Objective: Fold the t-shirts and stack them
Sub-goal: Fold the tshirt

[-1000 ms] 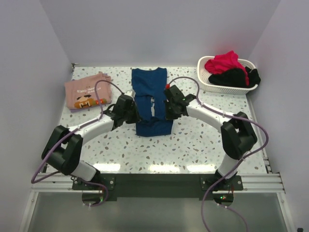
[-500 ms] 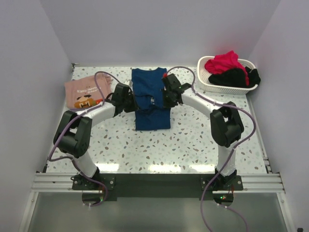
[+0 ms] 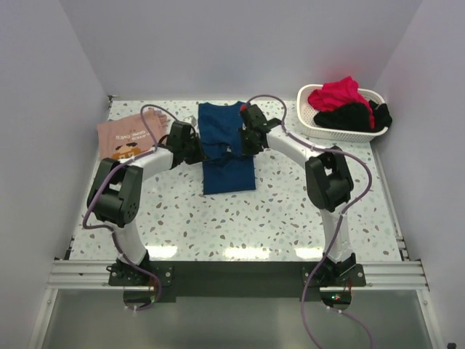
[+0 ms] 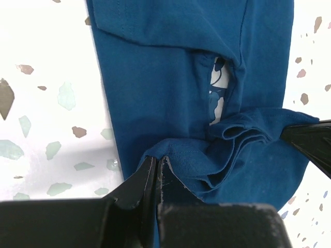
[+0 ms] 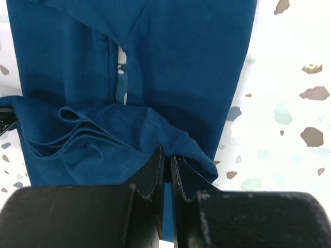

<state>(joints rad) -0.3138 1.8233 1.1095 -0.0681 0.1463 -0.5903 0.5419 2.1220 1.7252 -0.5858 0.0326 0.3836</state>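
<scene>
both grippers pinched on the blue tee, mid-table

dark blue t-shirt point(image 3: 228, 161) lies on the speckled table point(image 3: 290, 211), centre and toward the far side, folded into a narrow lengthwise strip; a sliver of pale print shows in the gap between its folded sides point(image 4: 218, 95); left gripper point(image 4: 156, 163) has its fingers pressed together on a raised fold at the shirt's left edge; right gripper point(image 5: 166, 155) likewise clamped on a fold at the right edge; cloth between the two grips is bunched in soft ripples; salmon-pink t-shirt point(image 3: 131, 137) lies folded at far left, apart from the blue one; white basket point(image 3: 341, 132) at far right holds red cloth point(image 3: 334, 93) and black cloth point(image 3: 352, 116)
</scene>
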